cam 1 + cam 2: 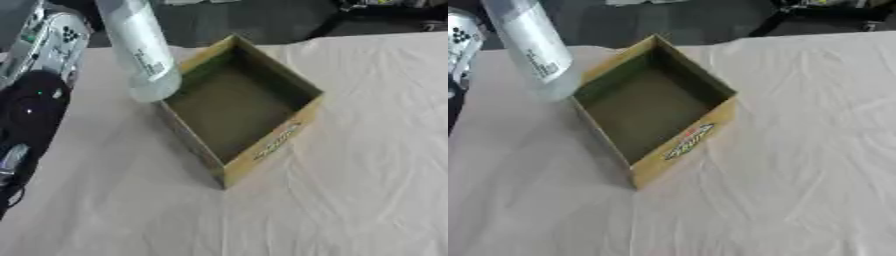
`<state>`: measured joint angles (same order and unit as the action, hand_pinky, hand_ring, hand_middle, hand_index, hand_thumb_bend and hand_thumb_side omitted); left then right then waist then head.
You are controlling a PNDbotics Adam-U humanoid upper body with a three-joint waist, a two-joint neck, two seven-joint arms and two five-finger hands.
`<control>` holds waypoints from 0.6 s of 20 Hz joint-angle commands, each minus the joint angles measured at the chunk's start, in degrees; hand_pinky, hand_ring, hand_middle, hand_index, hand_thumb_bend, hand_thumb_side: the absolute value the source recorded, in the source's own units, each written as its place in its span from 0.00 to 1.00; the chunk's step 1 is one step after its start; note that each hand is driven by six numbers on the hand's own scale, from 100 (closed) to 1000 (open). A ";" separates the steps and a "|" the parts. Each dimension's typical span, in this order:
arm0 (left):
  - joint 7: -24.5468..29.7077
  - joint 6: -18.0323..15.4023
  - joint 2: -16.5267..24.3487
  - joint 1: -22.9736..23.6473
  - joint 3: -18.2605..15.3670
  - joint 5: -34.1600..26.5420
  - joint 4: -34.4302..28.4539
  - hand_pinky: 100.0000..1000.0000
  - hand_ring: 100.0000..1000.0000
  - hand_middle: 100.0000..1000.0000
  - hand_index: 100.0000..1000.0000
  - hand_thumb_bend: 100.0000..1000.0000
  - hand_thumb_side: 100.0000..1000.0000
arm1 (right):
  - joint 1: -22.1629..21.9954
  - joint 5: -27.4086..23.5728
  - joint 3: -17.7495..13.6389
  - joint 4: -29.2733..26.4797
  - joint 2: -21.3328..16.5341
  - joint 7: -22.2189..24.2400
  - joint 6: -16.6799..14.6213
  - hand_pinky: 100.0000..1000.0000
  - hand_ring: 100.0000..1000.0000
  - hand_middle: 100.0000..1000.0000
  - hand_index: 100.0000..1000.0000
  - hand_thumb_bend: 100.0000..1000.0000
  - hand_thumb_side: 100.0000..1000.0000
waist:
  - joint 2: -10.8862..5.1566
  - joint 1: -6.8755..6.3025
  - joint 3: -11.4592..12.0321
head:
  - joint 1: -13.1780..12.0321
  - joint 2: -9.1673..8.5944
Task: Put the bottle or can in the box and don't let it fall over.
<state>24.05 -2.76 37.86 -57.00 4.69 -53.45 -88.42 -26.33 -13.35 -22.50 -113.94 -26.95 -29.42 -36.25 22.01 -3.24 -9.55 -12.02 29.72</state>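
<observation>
A clear bottle [140,50] with a white label hangs in the air at the upper left, tilted, its top cut off by the picture's upper edge. Its base hovers just over the left corner of the open yellow cardboard box [262,150], which lies empty on the cloth. My left arm [44,50], silver and black, runs up the left edge beside the bottle. The hand itself lies beyond the top edge, so the hold on the bottle is hidden. My right hand shows in neither view.
A pale, wrinkled cloth [798,175] covers the table around the box. Beyond the table's far edge lies a dark floor with black gear [394,10] at the top right.
</observation>
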 commanded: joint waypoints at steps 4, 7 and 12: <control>-1.64 -1.05 0.44 -2.98 -1.06 -0.77 0.45 0.26 0.02 0.36 0.00 0.00 0.54 | 1.54 0.56 0.52 -0.65 -1.87 0.70 -0.99 0.91 0.99 1.00 0.91 0.00 0.47 | 0.29 -0.01 -1.50 | -1.63 -2.08; -1.74 -2.26 -0.12 -3.56 -0.67 -0.86 0.90 0.26 0.02 0.35 0.00 0.00 0.54 | 2.38 0.91 1.03 -0.65 -1.92 0.95 -1.17 0.91 0.99 1.00 0.91 0.00 0.47 | 0.91 -0.18 -2.24 | -2.20 -2.45; -1.36 -4.53 -1.04 -3.87 -0.10 -0.70 2.21 0.25 0.01 0.33 0.00 0.00 0.55 | 4.12 1.01 2.02 -0.65 -2.25 1.67 -0.83 0.91 0.99 1.00 0.91 0.00 0.47 | 1.91 -0.65 -3.86 | -2.86 -3.08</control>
<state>22.63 -6.61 36.03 -59.53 4.83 -53.88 -85.96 -22.09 -12.64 -20.30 -113.94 -27.53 -27.79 -36.79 24.98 -4.15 -13.48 -14.55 27.50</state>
